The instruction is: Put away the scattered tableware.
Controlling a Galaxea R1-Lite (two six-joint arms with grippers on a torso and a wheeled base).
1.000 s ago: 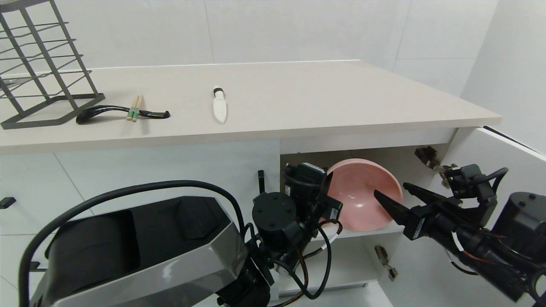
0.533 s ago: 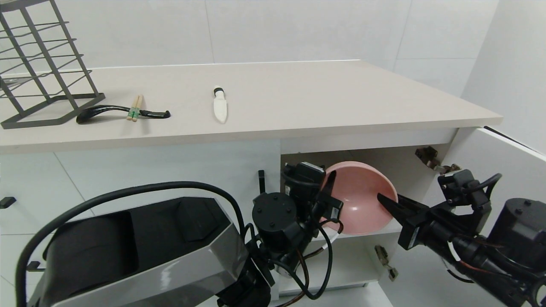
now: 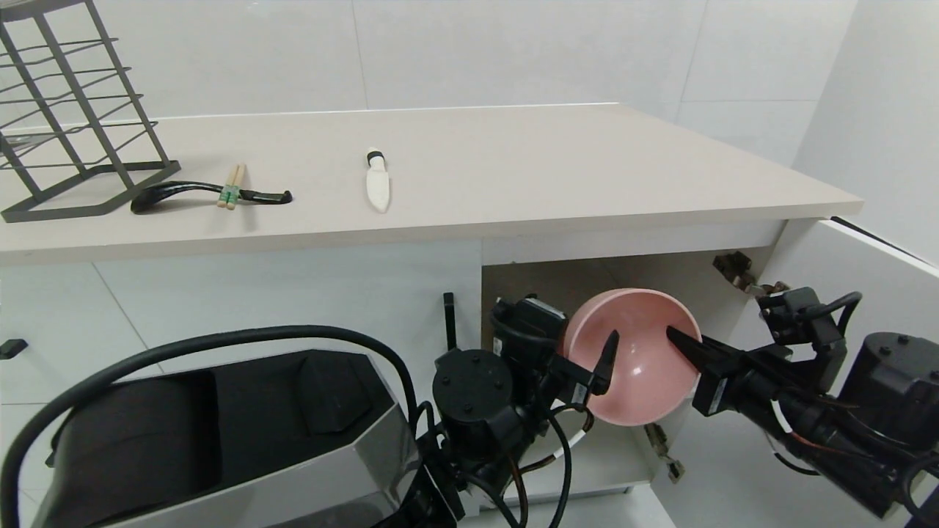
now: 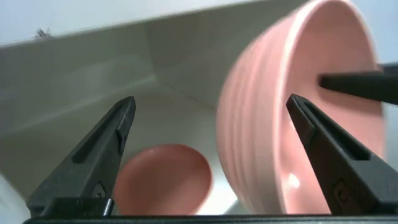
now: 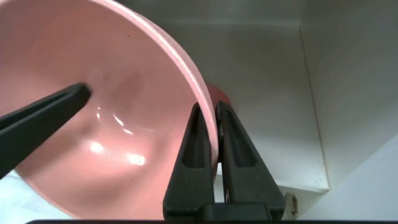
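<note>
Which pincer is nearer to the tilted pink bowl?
Right. The right pincer clamps the pink bowl's rim; the left pincer is open, one finger before its hollow.

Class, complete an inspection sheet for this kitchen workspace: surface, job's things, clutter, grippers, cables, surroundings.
Surface: beige countertop above an open cabinet.
Job's things: pink bowl on its side at the cabinet mouth; second pink dish on the shelf inside; black ladle, chopsticks across its handle, white knife on the countertop.
Clutter: nothing seen.
Grippers: right gripper shut on the bowl's rim; left gripper open, straddling the bowl's wall.
Cables: black cables loop at the left wrist.
Surroundings: wire rack at countertop's left; white tiled wall; cabinet door open.
</note>
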